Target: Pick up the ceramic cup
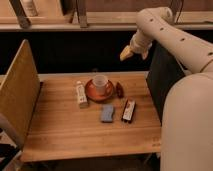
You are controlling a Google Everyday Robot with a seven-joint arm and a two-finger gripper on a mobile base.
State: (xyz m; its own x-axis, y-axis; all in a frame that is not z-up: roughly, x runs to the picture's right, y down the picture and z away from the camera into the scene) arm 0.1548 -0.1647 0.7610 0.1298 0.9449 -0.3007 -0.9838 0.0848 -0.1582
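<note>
A pale wooden surface (pixel 65 132) is seen, bounded on the left by a tilted wooden board (pixel 20 90) and on the right by a dark upright panel (pixel 162 75), above which the hand (pixel 127 53) is held. A reddish-brown saucer (pixel 89 92) is set near the far middle. A white bottle (pixel 81 95) is placed just left of it, a small dark red object (pixel 119 90) just right. Nearer, a blue pad (pixel 107 113) and a dark packet (pixel 128 110) are laid side by side.
</note>
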